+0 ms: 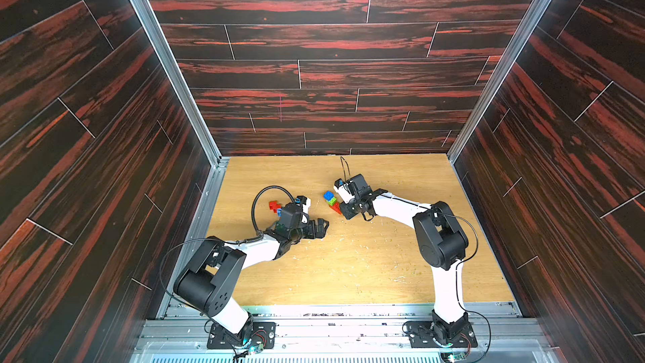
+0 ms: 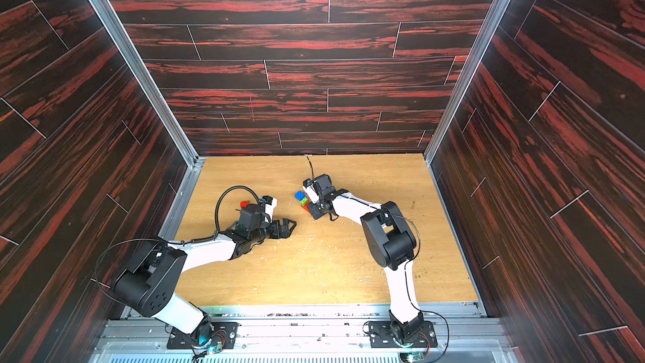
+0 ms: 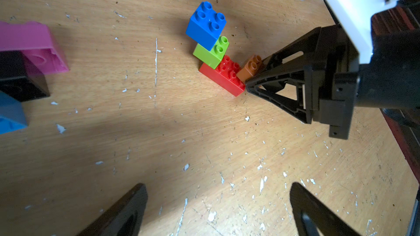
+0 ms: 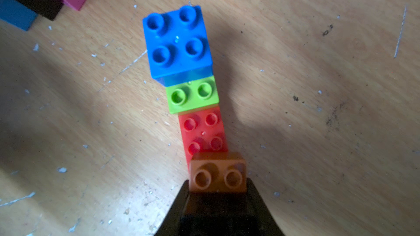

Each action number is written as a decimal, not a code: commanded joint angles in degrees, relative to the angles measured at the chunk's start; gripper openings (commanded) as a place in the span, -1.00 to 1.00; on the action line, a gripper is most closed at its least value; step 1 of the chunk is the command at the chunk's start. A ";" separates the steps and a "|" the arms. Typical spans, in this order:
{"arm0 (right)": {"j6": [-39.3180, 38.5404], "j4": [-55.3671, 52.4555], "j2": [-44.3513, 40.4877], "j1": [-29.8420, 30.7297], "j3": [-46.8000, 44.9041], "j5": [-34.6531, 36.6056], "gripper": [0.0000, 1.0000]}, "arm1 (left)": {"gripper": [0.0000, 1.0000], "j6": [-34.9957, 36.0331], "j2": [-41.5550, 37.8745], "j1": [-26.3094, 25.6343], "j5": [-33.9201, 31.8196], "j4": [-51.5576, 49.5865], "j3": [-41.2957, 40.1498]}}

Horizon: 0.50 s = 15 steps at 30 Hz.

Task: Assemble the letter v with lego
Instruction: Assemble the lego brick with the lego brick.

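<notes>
Right wrist shows right gripper (image 4: pixel 217 184) pinching orange brick (image 4: pixel 217 171) at red brick's (image 4: pixel 203 130) edge; left gripper (image 3: pixel 218 186) spread.

Bare table (image 3: pixel 159 132) open between stepped brick row (image 3: pixel 213 51) and pink-black-blue pile (image 3: pixel 29 42); right gripper (image 4: pixel 218 185) blocks the row's orange end.

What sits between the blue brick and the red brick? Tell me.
The lime green brick, stepped between the blue brick and the red brick, touching both. The right wrist view shows it best.
</notes>
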 commanded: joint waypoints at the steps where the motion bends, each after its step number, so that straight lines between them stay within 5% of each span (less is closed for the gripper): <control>1: -1.47 -6.26 0.40 -0.05 -1.87 -0.94 -0.41 | 1.00 0.40 -0.89 0.31 -0.03 -0.27 -1.04; 15: -0.95 -7.65 1.82 -0.09 -1.91 -1.85 -0.41 | 1.00 0.53 -2.07 0.31 -0.08 -1.28 -1.26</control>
